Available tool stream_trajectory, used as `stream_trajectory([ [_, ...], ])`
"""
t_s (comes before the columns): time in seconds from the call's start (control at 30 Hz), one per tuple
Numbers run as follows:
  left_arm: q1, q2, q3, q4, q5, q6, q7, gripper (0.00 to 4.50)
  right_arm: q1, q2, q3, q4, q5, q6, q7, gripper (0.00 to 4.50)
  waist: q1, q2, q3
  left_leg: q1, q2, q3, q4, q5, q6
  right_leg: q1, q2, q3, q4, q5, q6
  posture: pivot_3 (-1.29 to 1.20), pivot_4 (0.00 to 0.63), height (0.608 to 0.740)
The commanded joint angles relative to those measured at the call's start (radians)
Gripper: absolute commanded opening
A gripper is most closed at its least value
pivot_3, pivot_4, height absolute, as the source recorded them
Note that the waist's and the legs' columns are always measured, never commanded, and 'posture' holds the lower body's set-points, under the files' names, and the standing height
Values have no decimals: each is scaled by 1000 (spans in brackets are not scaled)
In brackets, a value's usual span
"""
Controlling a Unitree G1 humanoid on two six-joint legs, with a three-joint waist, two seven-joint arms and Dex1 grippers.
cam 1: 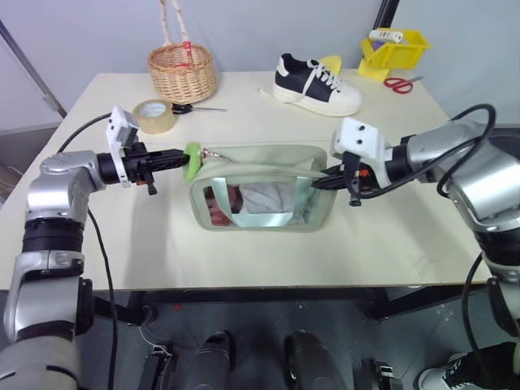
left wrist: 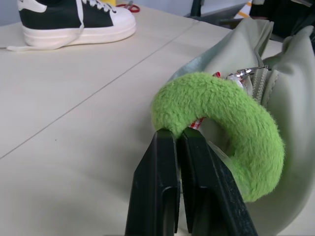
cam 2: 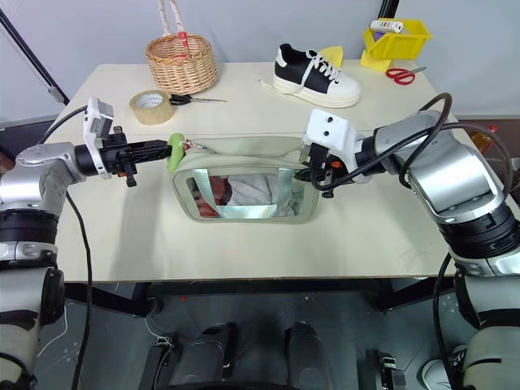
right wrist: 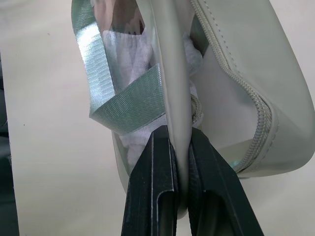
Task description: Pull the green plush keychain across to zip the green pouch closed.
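Plush green keychain (cam 1: 192, 160) sits at the left end of the green pouch (cam 1: 262, 188), which lies mid-table, a bit nearer the front edge; the left pincer (cam 1: 180, 158) is pressed together with its tips against the fuzz, though a real pinch can't be confirmed. At the pouch's other end the right pincer (cam 1: 321, 183) is pinching the rim to brace it. Zipping looks unstarted to me: both ends are held and the whole pull across remains.
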Motion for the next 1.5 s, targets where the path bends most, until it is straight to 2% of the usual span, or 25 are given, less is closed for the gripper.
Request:
stream_trajectory([
  [0.03,-33,63,16,-53,-35,89,-55,20,-22,-1,-45,-26,7,7,-15,0,-3,0,0,0,0,0,0,0,0,0,0,0,0,0,0,0,150,695],
  [0.13,-78,85,39,-134,-119,243,-82,20,-21,3,-44,-26,12,13,-22,0,-1,0,0,0,0,0,-1,0,0,-1,1,0,0,0,0,0,150,695],
  [0.23,-115,56,33,-213,-170,328,-63,20,-22,14,-38,-20,11,10,-28,0,2,0,0,0,1,-1,0,0,0,0,0,-1,0,0,0,0,150,695],
  [0.4,-130,-21,-49,-270,-135,336,-15,20,-29,28,-31,-5,0,3,-34,0,0,0,0,1,0,-1,1,0,0,2,-1,-1,0,0,0,0,150,695],
  [0.5,-147,-65,-107,-234,-75,302,25,20,-31,33,-32,-1,-2,6,-40,0,-1,0,0,1,0,-1,1,0,0,2,0,-1,0,0,0,0,150,695],
  [0.6,-182,-83,-118,-184,-51,317,58,875,-33,34,-33,-5,-1,14,-42,0,-1,0,0,1,-1,0,0,0,0,1,0,0,0,0,0,0,150,695],
  [0.8,-214,-62,-66,-144,-42,286,86,3903,-26,31,-46,-18,9,37,-52,0,-1,0,0,1,-1,0,0,0,0,1,0,0,0,0,0,0,150,695],
  [0.83,-217,-54,-49,-143,-48,286,91,4296,-23,31,-47,-19,11,40,-54,0,-2,0,0,1,-1,-1,0,0,0,1,0,-1,0,0,0,0,150,695],
  [1.07,-187,77,26,-129,-66,276,56,4296,-12,31,-47,-23,14,49,-60,0,-1,0,0,1,0,0,0,0,0,1,0,0,0,0,0,0,150,695],
  [1.23,-12,164,45,-303,-161,298,-124,4296,-10,32,-46,-24,14,51,-61,0,-1,0,0,1,1,0,0,0,0,1,-1,0,0,0,0,0,150,695],
  [1.33,68,171,32,-365,-158,267,-138,4296,-12,36,-45,-21,14,50,-62,0,0,0,0,1,1,0,0,0,0,1,-1,0,-1,0,0,0,150,695],
  [1.5,84,122,-7,-343,-88,199,-55,4296,-13,36,-46,-22,17,49,-59,0,3,0,0,1,1,-1,1,0,0,2,-1,-1,-1,0,0,0,150,695],
])
